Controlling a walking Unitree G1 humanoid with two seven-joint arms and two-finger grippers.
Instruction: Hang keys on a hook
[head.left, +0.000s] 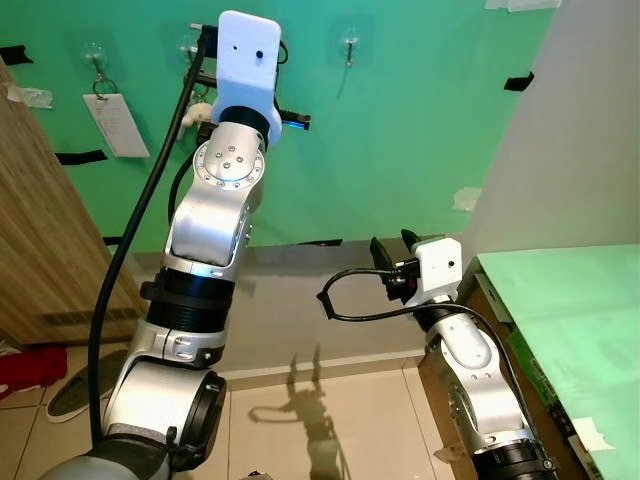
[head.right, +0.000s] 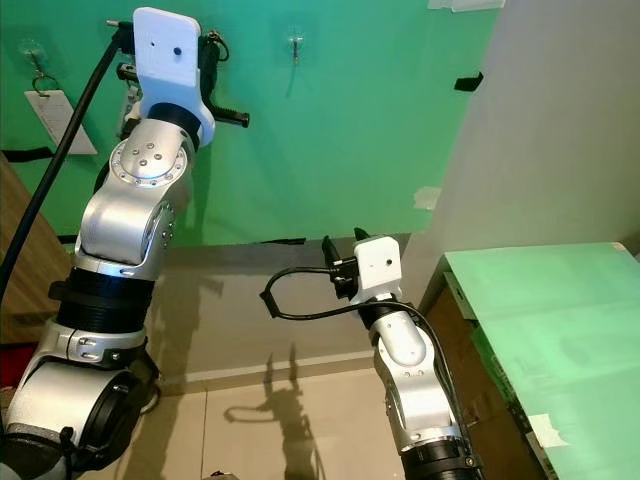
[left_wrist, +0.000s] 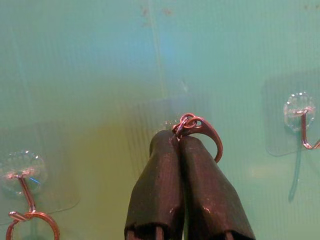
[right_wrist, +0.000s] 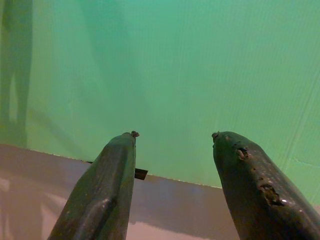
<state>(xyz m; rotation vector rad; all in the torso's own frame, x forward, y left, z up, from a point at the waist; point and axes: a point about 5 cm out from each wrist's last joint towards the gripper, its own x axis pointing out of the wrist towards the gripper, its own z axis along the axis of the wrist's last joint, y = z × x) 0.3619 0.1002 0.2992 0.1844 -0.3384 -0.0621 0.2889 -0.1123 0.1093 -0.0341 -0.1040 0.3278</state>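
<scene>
Copper-coloured wire loops of the key ring poke out at the tips of our left gripper, whose two black fingers are pressed together and clamped on it, right up against the green wall; the keys themselves we cannot make out. Just behind the ring sits a clear stick-on patch, though whether the ring touches a hook there we cannot tell. To either side on the wall are two more clear suction hooks: one hook with a bare bent wire, and another hook that already carries a ring. From the head views that occupied hook holds a white tag hanging flat against the wall, and the bare hook lies on the other side of our raised arm. Strips of black tape are stuck here and there on the green surface, a wooden panel stands to our left, a pale green table top to our right, and below is a tiled floor with a shoe on it. Our left arm reaches steeply upward, wrist at hook height. Our right gripper is held low and forward, its fingers spread apart and holding nothing, pointed at the base of the wall.
</scene>
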